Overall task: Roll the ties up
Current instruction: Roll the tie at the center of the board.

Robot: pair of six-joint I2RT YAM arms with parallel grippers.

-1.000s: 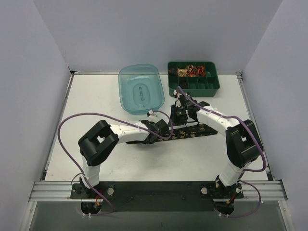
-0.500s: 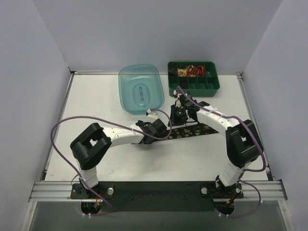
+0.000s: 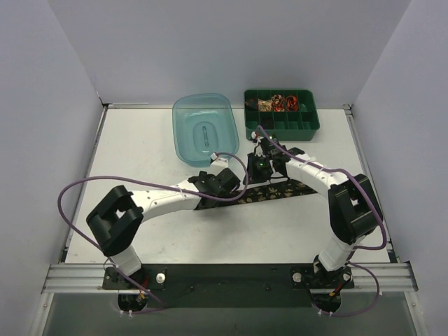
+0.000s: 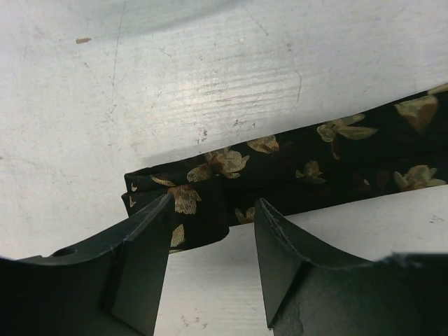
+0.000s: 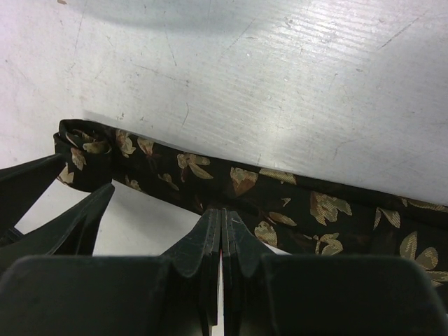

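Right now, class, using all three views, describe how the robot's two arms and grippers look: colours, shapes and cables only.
The left arm and right arm match: white tubular links joined by chunky black joint housings. A thin purple cable loops loosely off each. The left gripper and right gripper each have two matte black, wedge-shaped fingers tapering to blunt tips.

White-and-black arms (image 3: 161,199), purple cables (image 3: 98,178)
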